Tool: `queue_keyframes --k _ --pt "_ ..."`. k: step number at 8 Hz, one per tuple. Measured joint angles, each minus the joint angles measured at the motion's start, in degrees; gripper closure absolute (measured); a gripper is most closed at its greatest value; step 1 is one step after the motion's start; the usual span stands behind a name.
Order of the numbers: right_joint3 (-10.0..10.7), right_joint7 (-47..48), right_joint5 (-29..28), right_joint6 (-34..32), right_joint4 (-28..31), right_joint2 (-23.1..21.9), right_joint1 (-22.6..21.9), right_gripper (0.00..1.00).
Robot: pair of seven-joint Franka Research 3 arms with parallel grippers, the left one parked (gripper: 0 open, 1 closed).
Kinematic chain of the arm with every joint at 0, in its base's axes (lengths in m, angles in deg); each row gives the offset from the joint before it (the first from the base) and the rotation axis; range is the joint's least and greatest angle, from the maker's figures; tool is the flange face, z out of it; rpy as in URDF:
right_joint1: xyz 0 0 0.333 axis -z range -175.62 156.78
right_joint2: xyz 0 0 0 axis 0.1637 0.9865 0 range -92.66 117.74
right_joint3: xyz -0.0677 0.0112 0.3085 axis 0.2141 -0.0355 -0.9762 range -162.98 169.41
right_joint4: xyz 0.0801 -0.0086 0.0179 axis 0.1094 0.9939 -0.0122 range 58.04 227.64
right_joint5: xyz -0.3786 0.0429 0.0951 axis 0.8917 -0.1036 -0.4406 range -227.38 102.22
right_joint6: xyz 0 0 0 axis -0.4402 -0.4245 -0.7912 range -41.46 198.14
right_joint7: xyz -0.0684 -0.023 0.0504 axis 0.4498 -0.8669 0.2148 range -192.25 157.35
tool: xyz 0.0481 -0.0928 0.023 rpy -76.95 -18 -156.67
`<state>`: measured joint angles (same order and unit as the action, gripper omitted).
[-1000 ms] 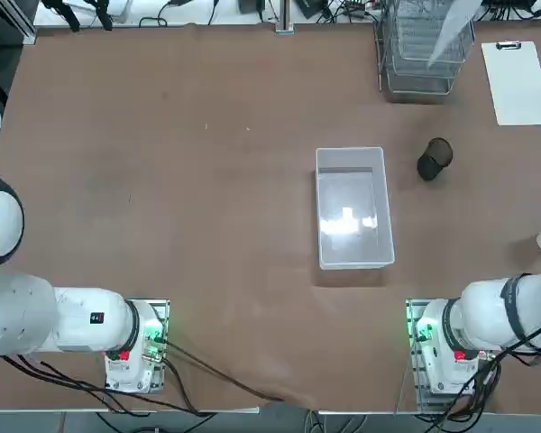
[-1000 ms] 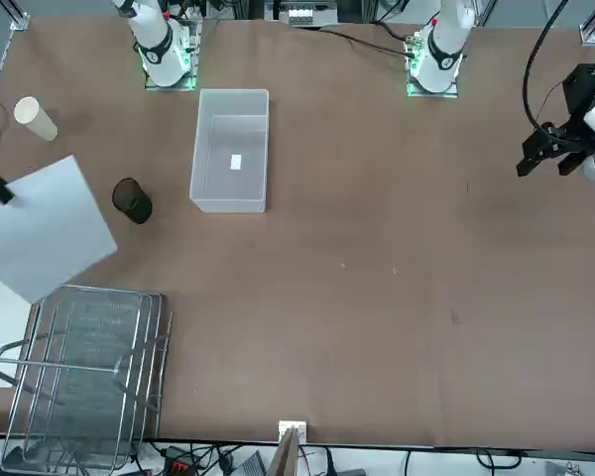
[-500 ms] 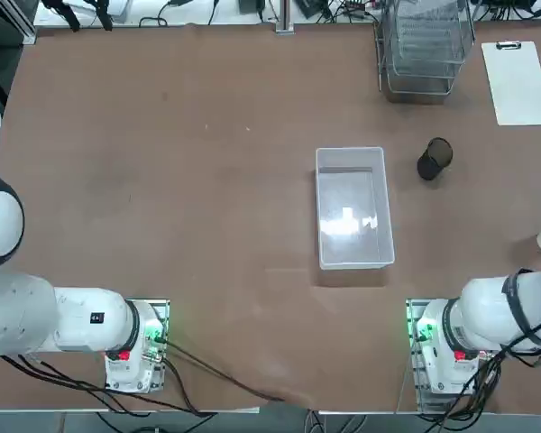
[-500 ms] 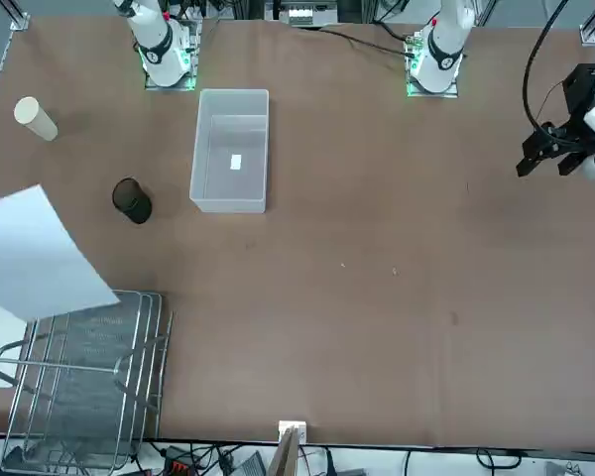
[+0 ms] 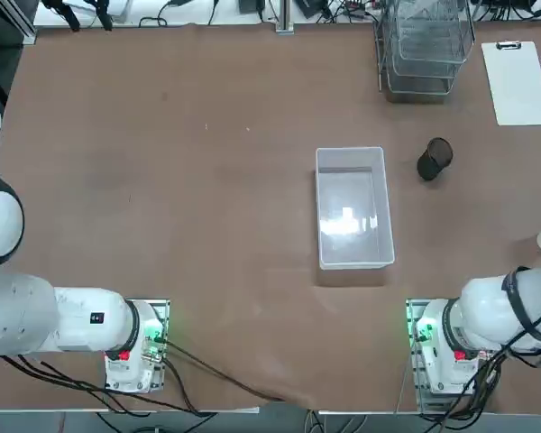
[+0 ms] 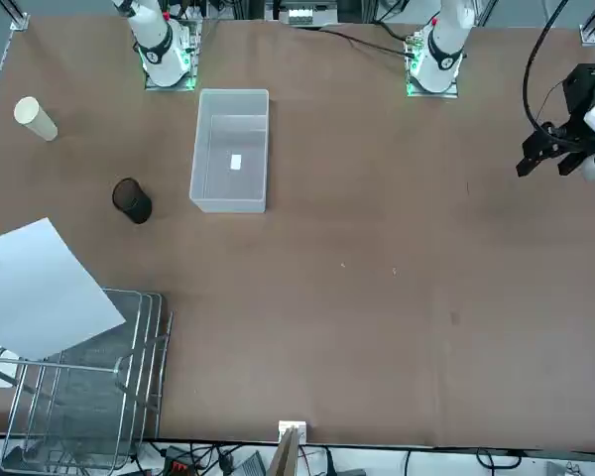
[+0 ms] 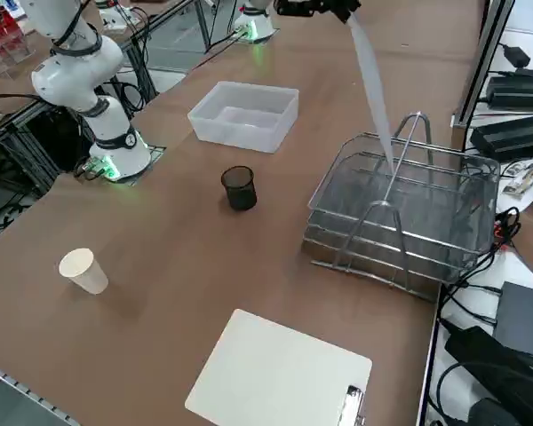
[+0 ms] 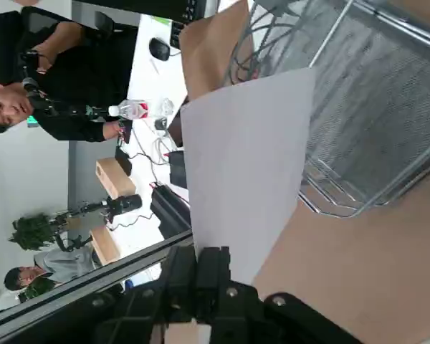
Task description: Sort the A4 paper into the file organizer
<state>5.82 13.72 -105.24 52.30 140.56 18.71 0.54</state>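
The A4 paper is a plain white sheet that hangs in the air, its lower corner over the near end of the file organizer. In the right side view the A4 paper shows edge-on, sloping down from my right gripper to the top tray of the file organizer, a silver wire-mesh rack. The wrist view shows my right gripper shut on one edge of the A4 paper, with the rack's mesh behind it. In the top view only the file organizer shows.
A translucent plastic bin stands mid-table and a black mesh cup beside it. A clipboard with a white sheet lies right of the rack. A paper cup lies near the table's right edge. People are in the room beyond.
The held sheet has travelled away from the black cup toward the rack and turned; its corner now overlaps the rack's top tray. The grip has stayed shut.
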Motion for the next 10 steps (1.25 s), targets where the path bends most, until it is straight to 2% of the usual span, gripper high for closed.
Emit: queue_keyframes --k 3,7,10 --pt "0.1 0.0 0.0 0.4 2.2 0.6 0.6 0.98" --pt "0.1 0.0 0.0 4.6 3.0 1.6 1.3 0.98" --pt "0.1 -0.8 -0.1 7.5 5.8 1.2 1.3 0.98"
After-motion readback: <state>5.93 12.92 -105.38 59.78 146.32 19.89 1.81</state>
